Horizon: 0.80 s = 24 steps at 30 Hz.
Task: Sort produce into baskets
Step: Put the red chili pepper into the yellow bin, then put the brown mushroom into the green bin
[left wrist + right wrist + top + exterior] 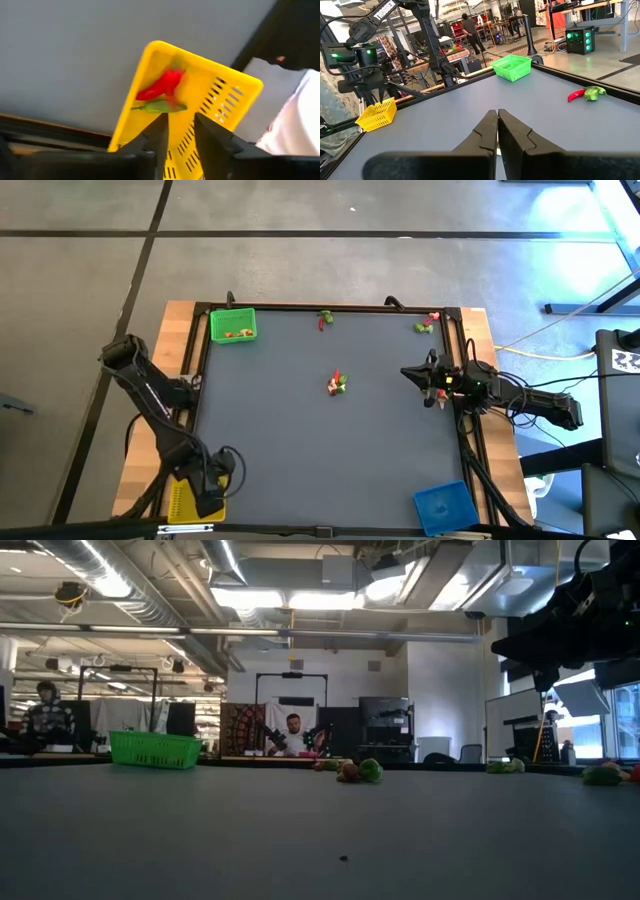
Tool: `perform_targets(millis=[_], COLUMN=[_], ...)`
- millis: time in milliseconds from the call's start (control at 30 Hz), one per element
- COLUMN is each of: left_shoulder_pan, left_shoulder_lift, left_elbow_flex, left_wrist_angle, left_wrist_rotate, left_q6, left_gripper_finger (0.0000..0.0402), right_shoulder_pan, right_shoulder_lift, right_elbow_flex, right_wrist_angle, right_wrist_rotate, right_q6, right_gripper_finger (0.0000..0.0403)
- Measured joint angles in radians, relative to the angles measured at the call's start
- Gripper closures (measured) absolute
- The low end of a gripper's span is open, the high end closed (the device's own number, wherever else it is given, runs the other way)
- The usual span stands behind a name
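Left pincer (179, 131) over mesh yellow basket (220, 90)

A yellow basket (210, 100) fills the middle of the frame, holding a red pepper piece (161, 85). The left claw (181, 131) stands parted at the bottom centre.

Yellow mesh basket (210, 95) w/ red chili (161, 85) & green pc (159, 106); green basket (232, 325), blue basket (444, 506), grey mat (320, 430).
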Motion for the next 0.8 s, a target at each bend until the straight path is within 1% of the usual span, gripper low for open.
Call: perform_targets(millis=[133,267,433,667,800], left_shoulder_pan=[0.015,0.054,0.144,0.313,0.424], left_shoulder_lift=[0.0,0.0,0.0,0.0,0.0], left_elbow_flex=[0.0,0.0,0.003,0.014,0.014], left_wrist_angle=[-0.009,-0.009,-0.002,0.009,0.028], left_wrist_rotate=[0.0,0.003,0.003,0.0,-0.054], left_q6=[0.02,0.022,0.033,0.184,0.286], left_gripper_finger=[0.0265,0.0242,0.0236,0.0235,0.0235], right_shoulder_pan=[0.0,0.0,0.0,0.0,0.0], right_shoulder_lift=[0.0,0.0,0.0,0.0,0.0], right_elbow_flex=[0.0,0.0,0.0,-0.001,-0.001], right_wrist_angle=[0.0,0.0,0.002,0.017,0.019], right_wrist_rotate=[0.0,0.0,0.0,0.0,0.0], right_q6=[0.0,0.0,0.0,0.0,0.0], right_gripper_finger=[0.0386,0.0386,0.0386,0.0386,0.0386])
